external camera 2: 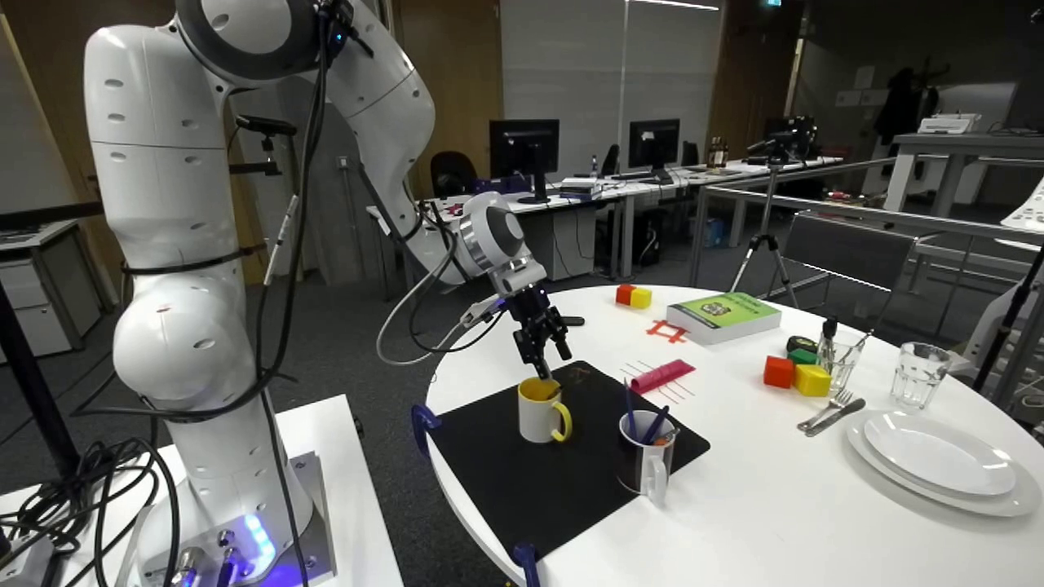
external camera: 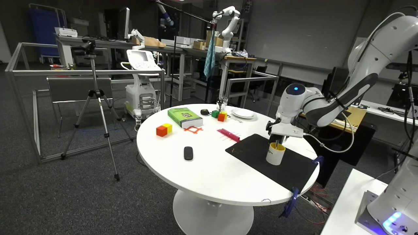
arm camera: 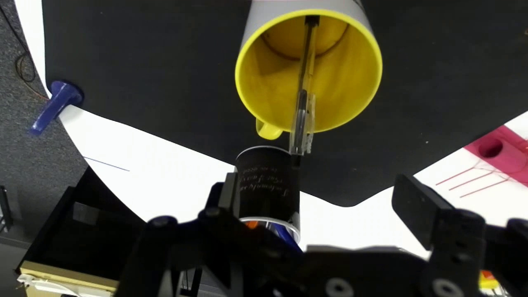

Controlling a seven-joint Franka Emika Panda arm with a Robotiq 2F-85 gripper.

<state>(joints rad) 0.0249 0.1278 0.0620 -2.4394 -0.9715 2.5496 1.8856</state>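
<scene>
A white mug (external camera: pixel 274 158) with a yellow inside and yellow handle (external camera 2: pixel 563 422) stands upright on the black mat (external camera 2: pixel 506 481). A clear pen (arm camera: pixel 303 99) leans inside it, its upper end sticking out past the rim. Just above the mug, my gripper (external camera 2: pixel 554 364) points down at a tilt. Its fingers stand wide apart in the wrist view, with nothing held between the fingertips (arm camera: pixel 412 206). Beyond the mug in the wrist view is a dark mug (arm camera: pixel 268 185) with several pens in it, partly covered by a finger. That mug sits at the mat's edge.
Blue clamps (external camera 2: pixel 422 428) grip the table edge at the mat. Around the white table lie a magenta part (external camera 2: pixel 662 376), a green book (external camera: pixel 184 117), coloured cubes (external camera: pixel 164 130), a dark oblong object (external camera: pixel 188 153), a drinking glass (external camera 2: pixel 917 375), cutlery and stacked plates (external camera 2: pixel 938 452).
</scene>
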